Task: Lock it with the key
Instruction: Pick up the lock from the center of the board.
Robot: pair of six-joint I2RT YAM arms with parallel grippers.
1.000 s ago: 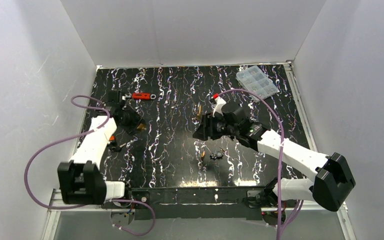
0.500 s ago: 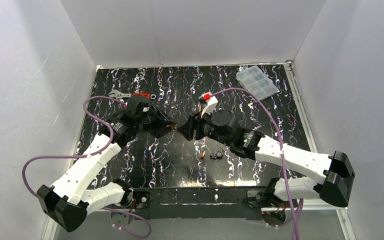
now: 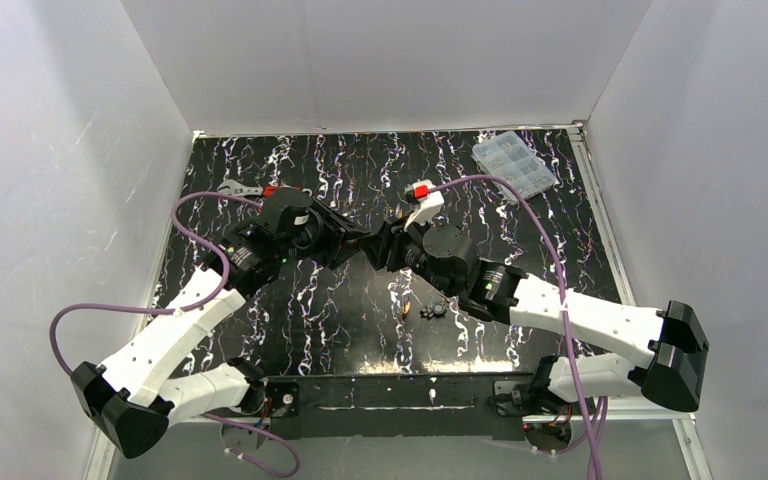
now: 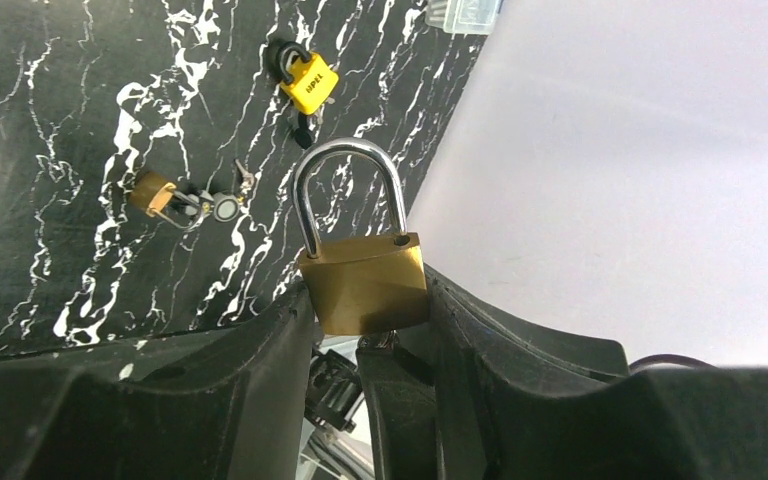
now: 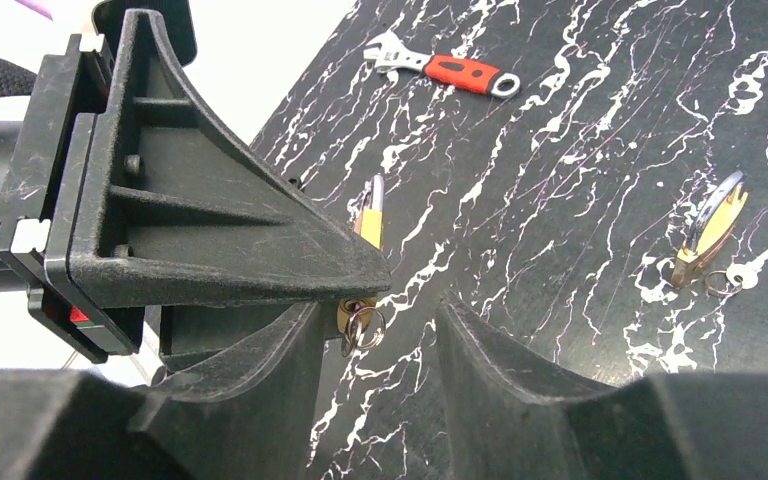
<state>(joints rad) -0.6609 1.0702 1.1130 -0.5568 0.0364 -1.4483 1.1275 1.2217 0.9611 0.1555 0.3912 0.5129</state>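
Lock (image 4: pixel 363 283) — squarish brass, silver shackle — pinched in left claw (image 4: pixel 367 305); right claw (image 5: pixel 378 312) parted.

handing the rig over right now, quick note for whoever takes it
Left gripper: shut on the lock, brass body pinched, shackle up, off the table.
Right gripper: open, jaws either side of the key hanging under the lock, not gripping.
Done: lock raised, key apparently in the keyhole.
Left: grip the key, turn it. Shackle latch state unclear.
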